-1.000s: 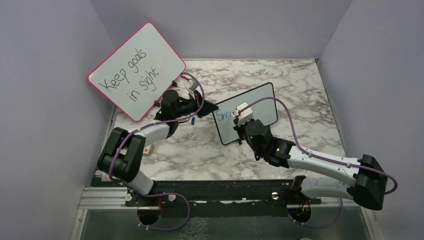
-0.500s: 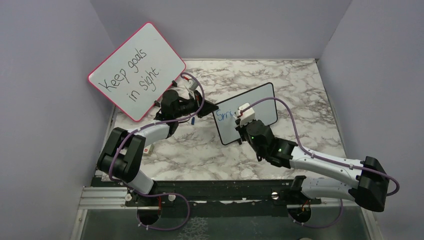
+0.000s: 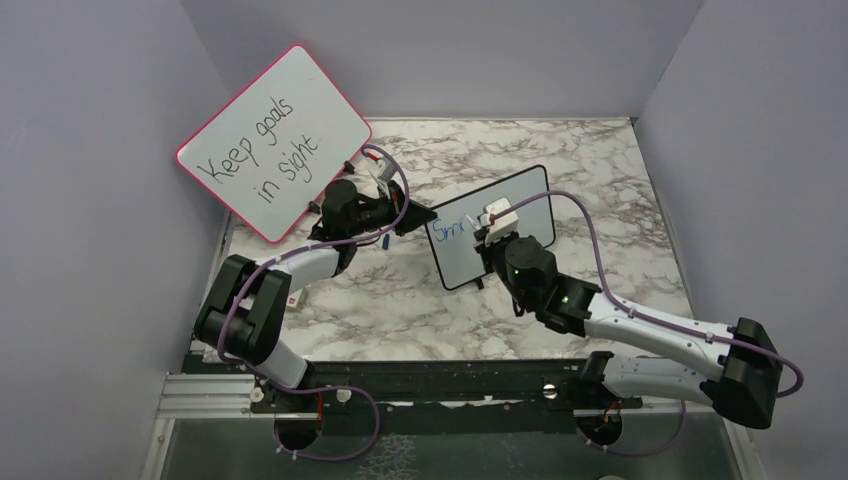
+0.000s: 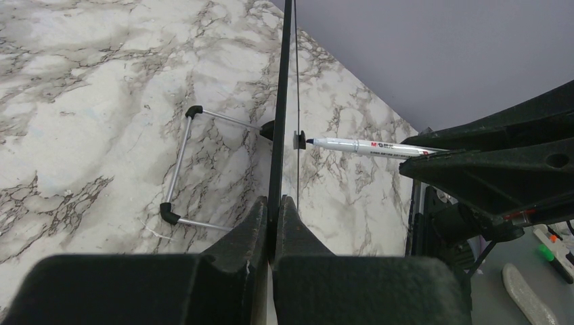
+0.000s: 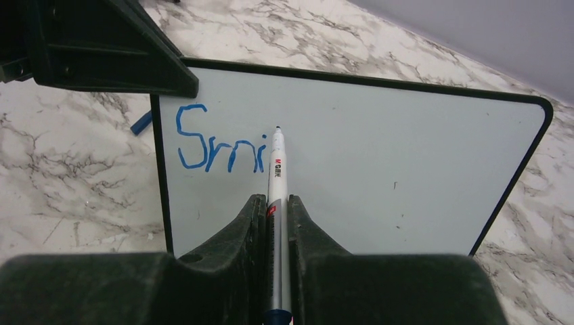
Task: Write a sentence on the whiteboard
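**While the left arm clamps the board, the right has pen just off the surface**

As the left gripper [image 4: 272,210] pinches shut on the whiteboard's thin black frame, the whiteboard [image 3: 530,205] stands upright on the marble table [image 3: 600,160], near the middle and angled toward the right arm. From the left wrist you see it edge-on [image 4: 281,101], a dark line rising between the two fingers, with its wire stand [image 4: 177,166] resting on the marble behind it.

Over to the right gripper [image 5: 275,203]: jaws narrow, closed on a white-barrelled marker [image 5: 277,169] that runs straight out between the fingers. Its tip sits just off the board's face, right at the top of the last blue stroke. The left wrist view shows the marker [image 4: 365,145] coming in level from the right and ending just short of the surface.

And the sentence [image 5: 220,149]? Blue letters, "Smi" so far, in the upper left corner of the whiteboard [image 5: 406,169]; the rest of the surface is bare.

Back left, a larger red-framed board [image 3: 275,140] leans on the wall, reading "Keep goals in sight".
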Robot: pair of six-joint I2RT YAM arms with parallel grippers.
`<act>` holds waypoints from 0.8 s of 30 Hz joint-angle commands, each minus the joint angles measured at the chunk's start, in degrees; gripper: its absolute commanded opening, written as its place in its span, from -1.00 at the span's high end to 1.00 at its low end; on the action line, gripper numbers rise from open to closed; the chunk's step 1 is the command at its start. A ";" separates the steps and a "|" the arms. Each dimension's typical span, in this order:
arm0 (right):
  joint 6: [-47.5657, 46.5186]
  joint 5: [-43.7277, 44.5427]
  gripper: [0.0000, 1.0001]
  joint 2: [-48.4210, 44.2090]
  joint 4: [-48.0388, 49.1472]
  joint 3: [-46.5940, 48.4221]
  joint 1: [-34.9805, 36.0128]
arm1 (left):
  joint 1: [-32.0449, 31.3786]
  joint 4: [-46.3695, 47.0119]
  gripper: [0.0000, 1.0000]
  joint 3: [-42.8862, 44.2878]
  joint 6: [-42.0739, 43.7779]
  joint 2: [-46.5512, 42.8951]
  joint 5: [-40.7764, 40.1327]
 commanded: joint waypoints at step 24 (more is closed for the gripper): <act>-2.20 -3.00 0.99 3.51 6.19 2.11 -2.08 | -0.70 -1.03 1.00 0.61 0.43 0.00 2.20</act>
